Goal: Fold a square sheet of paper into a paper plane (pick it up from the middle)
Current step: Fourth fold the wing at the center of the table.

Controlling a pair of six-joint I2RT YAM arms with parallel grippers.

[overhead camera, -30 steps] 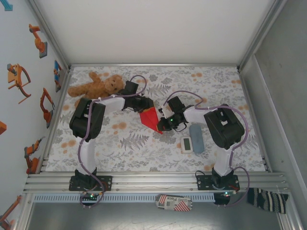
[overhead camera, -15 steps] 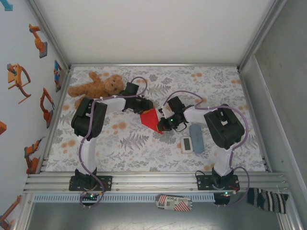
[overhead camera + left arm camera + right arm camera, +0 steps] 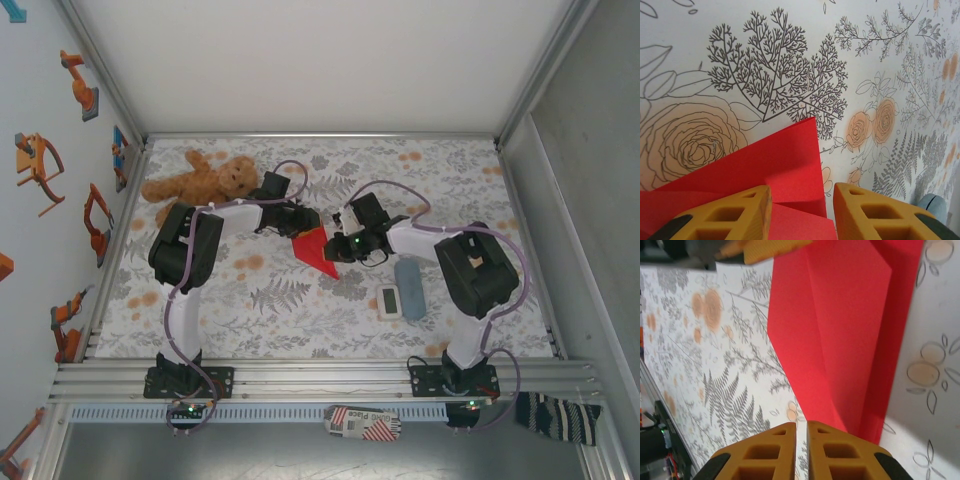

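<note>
Straddling red paper (image 3: 775,160) edge: left fingers (image 3: 725,217) spread | right fingers (image 3: 765,455) nearly together

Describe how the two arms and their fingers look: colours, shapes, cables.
Both the left arm and the right arm have white links, bulky black joint housings and a thin purple cable looping along them. A green light glows at the right wrist. The fingers are yellow-orange blocks with rectangular cut-outs and black bases.
</note>
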